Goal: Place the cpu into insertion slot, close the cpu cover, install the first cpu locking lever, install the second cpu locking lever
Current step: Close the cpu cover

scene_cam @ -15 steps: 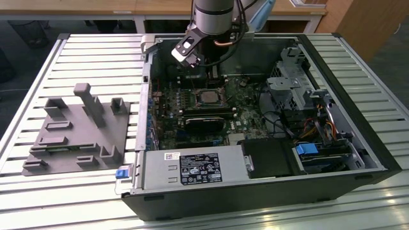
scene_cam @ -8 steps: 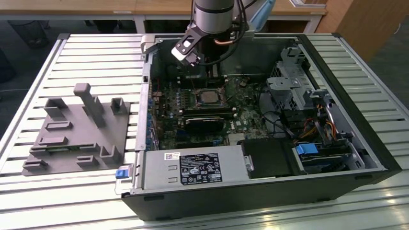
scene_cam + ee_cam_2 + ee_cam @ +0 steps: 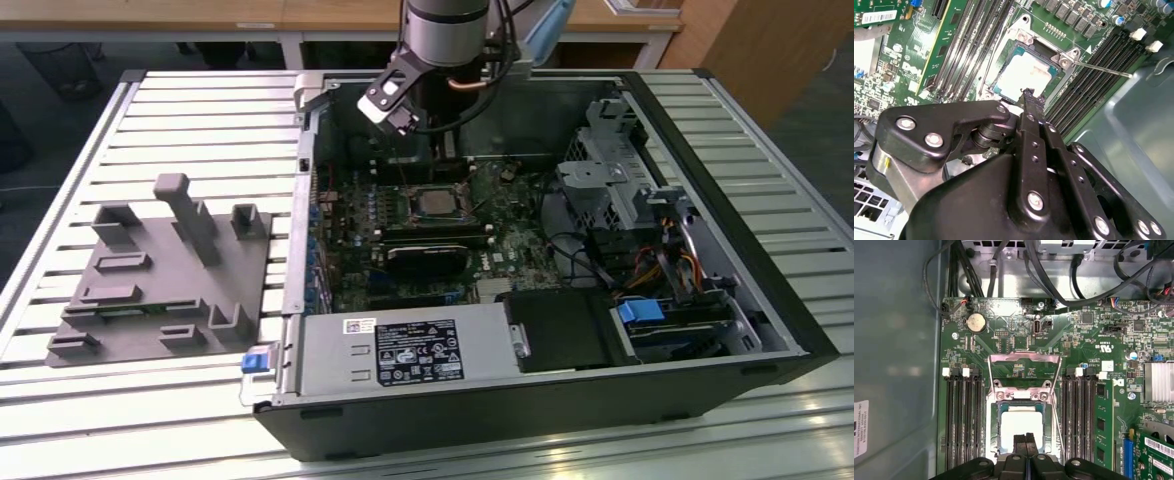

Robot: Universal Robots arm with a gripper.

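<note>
First wrist view: hand [image 3: 1025,438], fingers pressed together, partly hides cpu [image 3: 1020,421]; cpu cover [image 3: 1024,358] seemingly raised.

Grey fixture [image 3: 160,280] lies beside open computer case [image 3: 534,420].

My arm [image 3: 447,30] was a smooth silver-grey tube, with thin cables [image 3: 499,45] looped beside it; my gripper [image 3: 1029,96] was matt black; its bars [image 3: 944,130] were rounded and flat, pinned with bright silver screws [image 3: 1035,200]; the grey base [image 3: 891,175] bore a small yellow mark [image 3: 887,161].
</note>
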